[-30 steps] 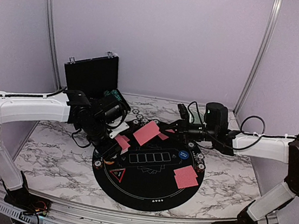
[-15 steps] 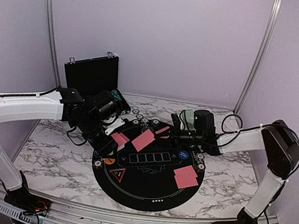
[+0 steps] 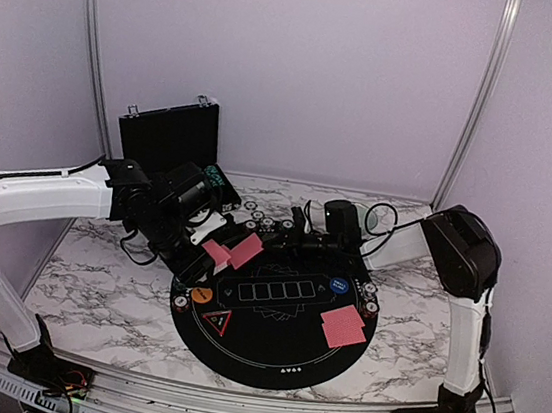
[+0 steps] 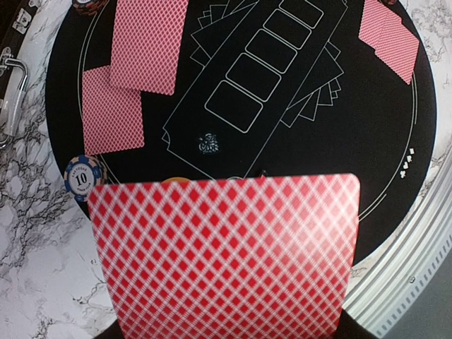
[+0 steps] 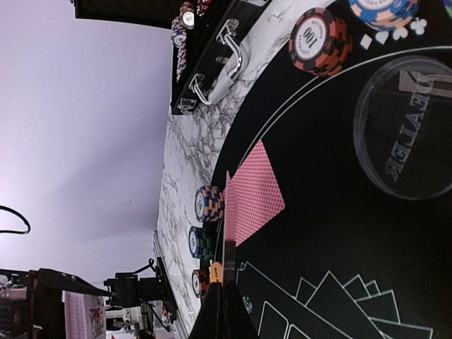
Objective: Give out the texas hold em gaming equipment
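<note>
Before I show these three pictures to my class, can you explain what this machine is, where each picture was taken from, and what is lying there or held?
These are two robot arms bolted at the near edge of a marble table, each ending in a two-finger gripper. The wide picture comes from a fixed camera above and behind them; the other two come from a small camera on each wrist. On the table lies a round black poker mat with poker chips around its rim, a round DEALER disc and two overlapping cards face down. An open black case stands at the far side. The left gripper holds a red-backed card; the right gripper pinches a second card.
</note>
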You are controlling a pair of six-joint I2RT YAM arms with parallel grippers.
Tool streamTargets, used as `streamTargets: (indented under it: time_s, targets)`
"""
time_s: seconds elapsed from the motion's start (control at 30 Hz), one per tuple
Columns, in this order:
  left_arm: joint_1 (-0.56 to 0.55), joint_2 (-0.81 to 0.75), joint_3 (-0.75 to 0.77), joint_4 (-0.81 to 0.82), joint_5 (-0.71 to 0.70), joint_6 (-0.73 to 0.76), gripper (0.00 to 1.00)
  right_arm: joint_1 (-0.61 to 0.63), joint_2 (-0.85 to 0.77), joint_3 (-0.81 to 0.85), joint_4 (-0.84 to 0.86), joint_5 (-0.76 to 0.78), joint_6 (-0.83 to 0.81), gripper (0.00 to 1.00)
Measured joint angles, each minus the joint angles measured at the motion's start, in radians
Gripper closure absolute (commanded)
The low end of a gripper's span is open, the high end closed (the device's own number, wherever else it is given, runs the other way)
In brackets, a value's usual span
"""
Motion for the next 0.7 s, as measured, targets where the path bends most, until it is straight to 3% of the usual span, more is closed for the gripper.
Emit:
streamTargets:
  time_s: [0.7]
  targets:
    - [0.01,-0.008,0.0,-0.005,0.0,0.0,0.5,0.103,0.164,0.178,-0.086,0.071,-0.028,1.0]
